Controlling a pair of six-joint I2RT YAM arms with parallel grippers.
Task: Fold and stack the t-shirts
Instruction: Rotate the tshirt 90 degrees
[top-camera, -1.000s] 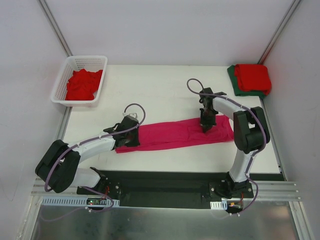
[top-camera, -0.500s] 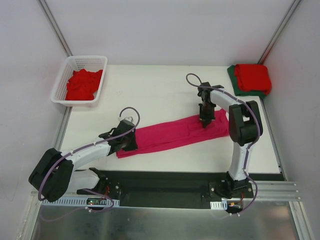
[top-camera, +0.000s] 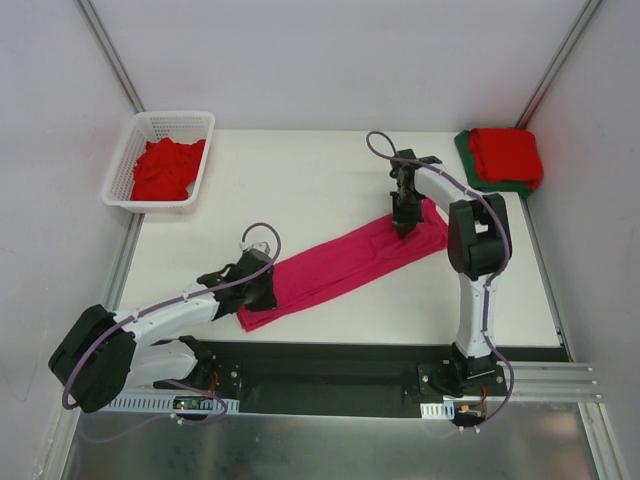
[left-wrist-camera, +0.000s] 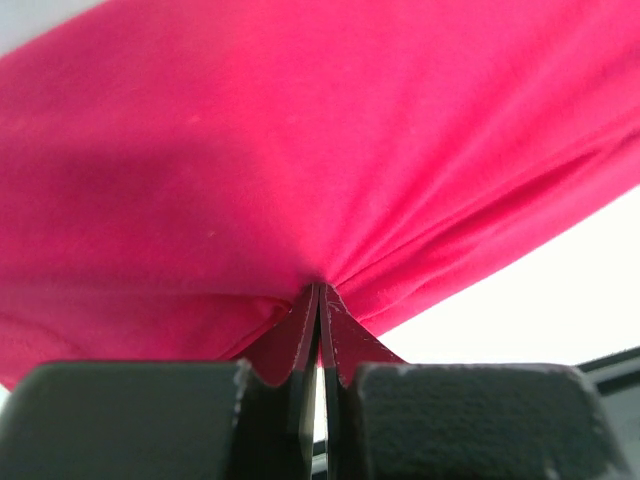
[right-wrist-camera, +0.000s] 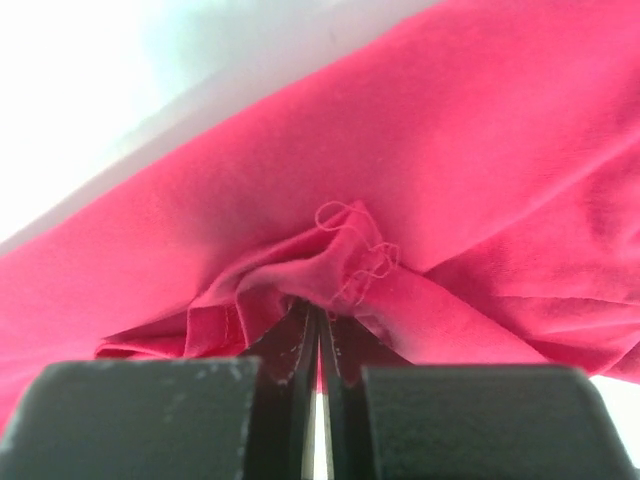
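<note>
The magenta t-shirt (top-camera: 345, 262), soft knit folded into a long band, lies slantwise on the bench (top-camera: 320, 180). Its long axis runs from the left fingers (top-camera: 262, 290), clenched on its near end, to the right fingers (top-camera: 405, 222), clenched on what looks like a hemmed far edge. The folded stack (top-camera: 505, 155) sits beyond the right fingers.

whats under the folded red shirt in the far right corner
A dark green shirt lies under the folded red shirt, showing only along its left and near edges. The rest of it is covered, so whether it is folded neatly cannot be seen.
</note>
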